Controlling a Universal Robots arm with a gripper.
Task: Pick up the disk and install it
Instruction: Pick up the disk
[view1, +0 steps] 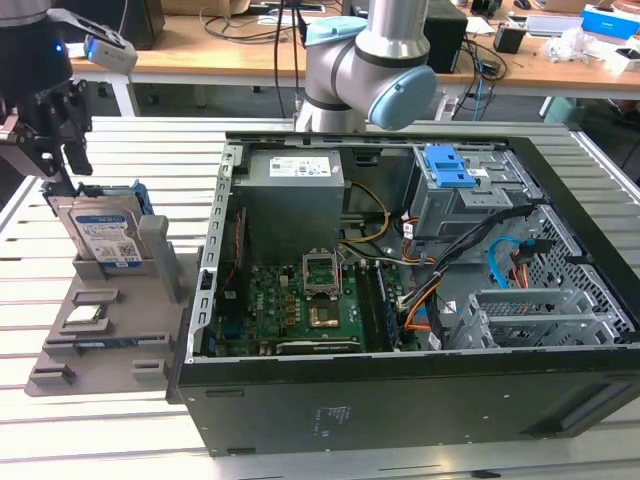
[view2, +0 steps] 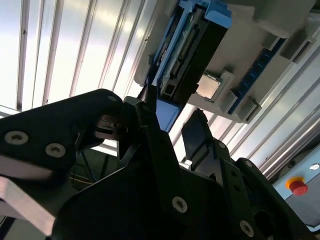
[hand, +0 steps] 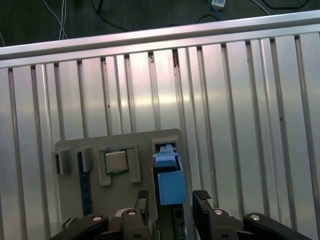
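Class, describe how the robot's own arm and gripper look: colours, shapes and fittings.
The arm is made of silver-grey tubes with rounded joints closed by light-blue caps. The gripper is matte black, with angular, linked jaws fastened by silver screws, as both wrist views show. A pale grey box is mounted beside its wrist.

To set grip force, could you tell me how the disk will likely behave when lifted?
The disk, metal in a blue frame, is probably stiff and dense. Standing upright in the holder, it may bind if pulled at a tilt. Smooth faces might slip.
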